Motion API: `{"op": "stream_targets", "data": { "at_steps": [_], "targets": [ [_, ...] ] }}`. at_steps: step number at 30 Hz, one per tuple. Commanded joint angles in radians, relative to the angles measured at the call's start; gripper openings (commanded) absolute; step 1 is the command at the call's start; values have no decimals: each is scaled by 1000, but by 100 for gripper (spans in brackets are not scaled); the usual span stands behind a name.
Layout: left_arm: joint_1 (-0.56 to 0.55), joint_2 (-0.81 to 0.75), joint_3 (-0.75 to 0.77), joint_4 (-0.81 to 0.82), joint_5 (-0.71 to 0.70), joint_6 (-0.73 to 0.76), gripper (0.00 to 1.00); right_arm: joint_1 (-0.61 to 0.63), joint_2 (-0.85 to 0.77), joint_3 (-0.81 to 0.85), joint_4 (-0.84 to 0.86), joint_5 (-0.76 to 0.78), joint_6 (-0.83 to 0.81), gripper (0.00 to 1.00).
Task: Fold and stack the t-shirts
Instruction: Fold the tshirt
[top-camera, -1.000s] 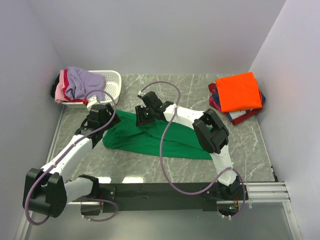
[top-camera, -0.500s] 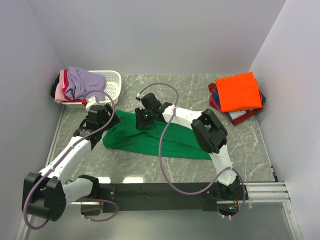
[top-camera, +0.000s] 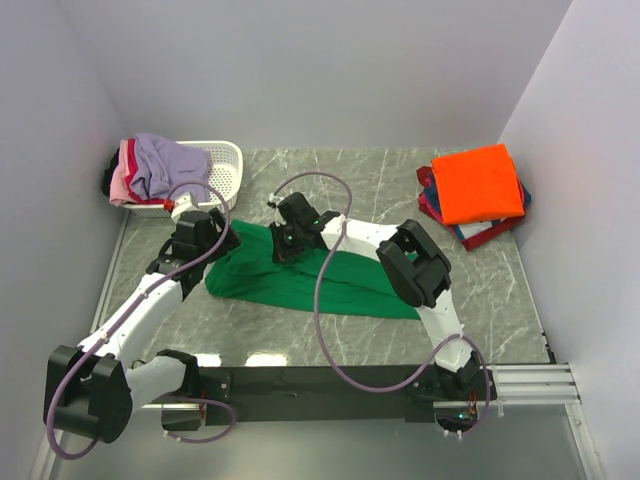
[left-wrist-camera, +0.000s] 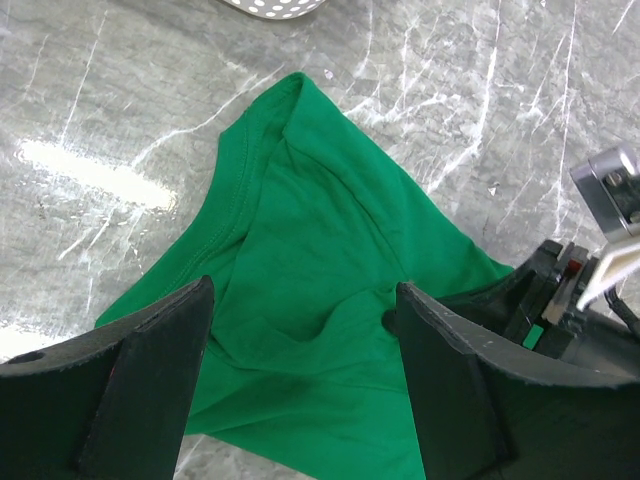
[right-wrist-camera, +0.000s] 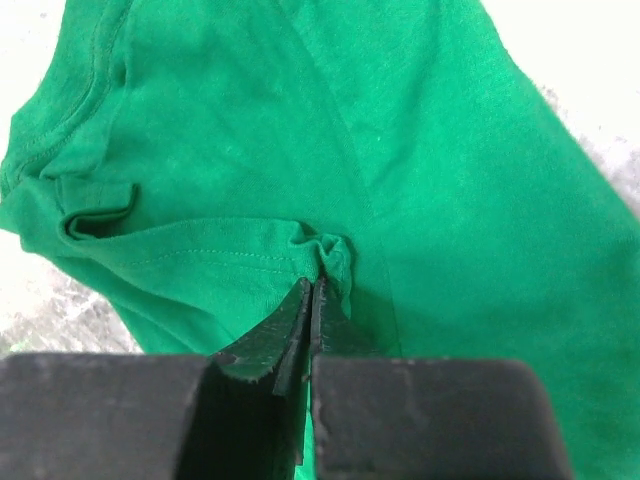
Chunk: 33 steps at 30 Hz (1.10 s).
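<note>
- Right pincer (right-wrist-camera: 312, 285) is clamped tight on a small pucker of the green t-shirt (right-wrist-camera: 430, 150), beside a stitched hem; the cloth bunches just at its tips.
- Left pincer (left-wrist-camera: 305, 300) hangs wide open over the shirt's left end, near the ribbed neckline, with nothing between its jaws; whether it touches the cloth I cannot tell.
- That green t-shirt lies in the middle of the marble bench (top-camera: 380, 180), spread crosswise, rumpled and partly doubled over, not yet folded square.
- Judging by the wrinkles and the way it drapes, the fabric is light, limp and soft. It will sag from any single hold and will not keep a crease unless it is pressed flat.
- A pinch this small may catch only the top layer, so the lower layer could drag behind or slip free.
- Better holds look to be the sewn edges: hem, shoulder seam or neckband, one per pincer, well apart, so the cloth hangs taut between them.
- Further back on the left, a white basket (top-camera: 225, 160) holds a lavender t-shirt (top-camera: 165, 160) heaped over pink and red cloth.
- At the far right sits the finished stack, an orange t-shirt (top-camera: 480, 180) on top of red and navy ones.
</note>
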Motion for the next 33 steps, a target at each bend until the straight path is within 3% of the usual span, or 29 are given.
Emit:
{"op": "stream_targets", "data": {
  "at_steps": [1, 15, 33],
  "targets": [
    [7, 5, -5, 29, 7, 4, 79, 22, -88, -46, 69, 4, -24, 0],
    [13, 39, -11, 48, 26, 7, 79, 75, -179, -201, 162, -14, -117, 6],
    [5, 173, 3, 163, 76, 4, 79, 96, -361, -389, 138, -45, -162, 29]
  ]
}}
